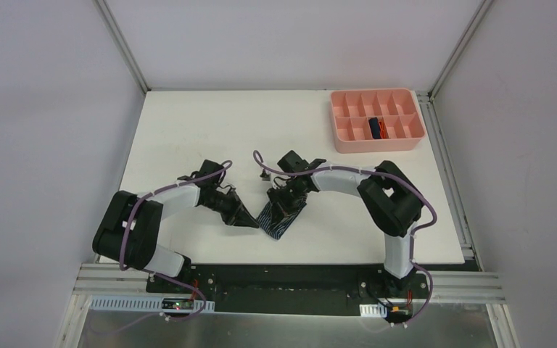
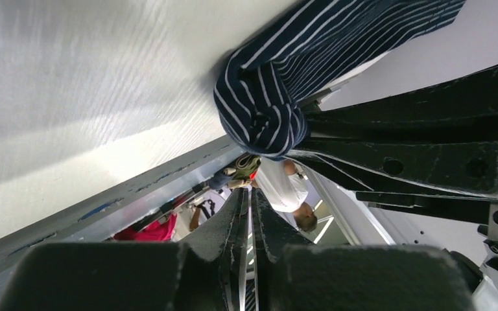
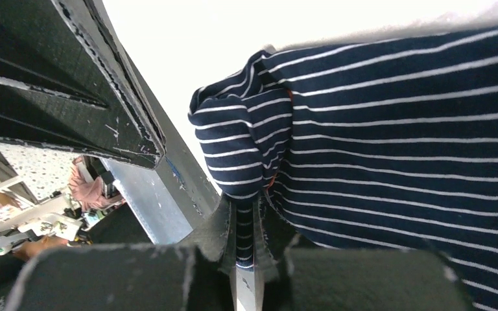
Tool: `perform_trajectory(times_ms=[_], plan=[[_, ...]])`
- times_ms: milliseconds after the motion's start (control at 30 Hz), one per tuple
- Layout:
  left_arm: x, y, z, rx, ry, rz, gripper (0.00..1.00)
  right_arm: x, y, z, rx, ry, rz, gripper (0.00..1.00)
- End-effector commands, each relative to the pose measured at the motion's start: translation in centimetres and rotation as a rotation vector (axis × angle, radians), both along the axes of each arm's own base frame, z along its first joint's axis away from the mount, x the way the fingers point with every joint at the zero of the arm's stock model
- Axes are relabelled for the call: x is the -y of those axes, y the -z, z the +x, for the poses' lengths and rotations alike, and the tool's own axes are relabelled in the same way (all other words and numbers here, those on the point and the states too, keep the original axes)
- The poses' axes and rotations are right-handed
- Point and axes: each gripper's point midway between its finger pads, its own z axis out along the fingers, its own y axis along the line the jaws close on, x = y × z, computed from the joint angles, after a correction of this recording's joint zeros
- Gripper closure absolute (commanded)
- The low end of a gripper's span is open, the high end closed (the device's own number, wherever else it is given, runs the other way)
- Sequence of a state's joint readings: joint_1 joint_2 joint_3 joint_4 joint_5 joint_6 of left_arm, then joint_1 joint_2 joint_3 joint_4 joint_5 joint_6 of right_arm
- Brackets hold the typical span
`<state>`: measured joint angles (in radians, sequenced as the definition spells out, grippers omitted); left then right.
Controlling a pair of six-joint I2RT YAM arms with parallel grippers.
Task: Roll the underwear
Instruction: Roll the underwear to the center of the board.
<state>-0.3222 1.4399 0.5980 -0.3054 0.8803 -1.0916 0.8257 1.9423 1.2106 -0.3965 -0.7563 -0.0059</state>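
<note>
The striped briefs (image 1: 278, 224) lie on the tabletop (image 1: 188, 130) near its front edge, between the two arms. One end is bunched into a loose, rounded fold and the rest spreads flat.

The right tool (image 3: 246, 217) comes down on the briefs from the far side. Its fingers are closed to a narrow slit with a pleat of the striped cloth pinched between them.

The left tool (image 2: 247, 207) sits low, just beside the bunched end on the left. Its fingers are pressed almost together, and no cloth shows between the tips. They point at the fold but stay apart from it.

The two tools are close to each other, with the fold between them.

The navy briefs (image 1: 376, 128), orange trim showing, sit rolled in a middle compartment of the near row of the pink tray (image 1: 348, 145), at the far right corner.
</note>
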Motion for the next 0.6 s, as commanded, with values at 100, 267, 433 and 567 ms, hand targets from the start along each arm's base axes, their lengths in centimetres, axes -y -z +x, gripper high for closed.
perform_trajectory(times_ms=[100, 267, 433, 567], plan=[[0.7, 0.3, 1.4, 0.023, 0.037, 0.026, 0.94, 0.3, 1.1, -0.3, -0.025, 0.096, 0.004, 1.0], [1.4, 1.1, 2.1, 0.015, 0.06, 0.04, 0.96, 0.2, 2.2, 0.3, -0.009, 0.164, -0.008, 1.0], [1.3, 3.3, 1.8, -0.025, 0.083, 0.083, 0.99, 0.6, 1.9, 1.3, 0.06, 0.206, -0.025, 0.77], [1.6, 4.1, 2.0, -0.043, 0.103, 0.084, 1.0, 1.5, 0.6, 2.5, 0.177, 0.25, -0.044, 0.57]])
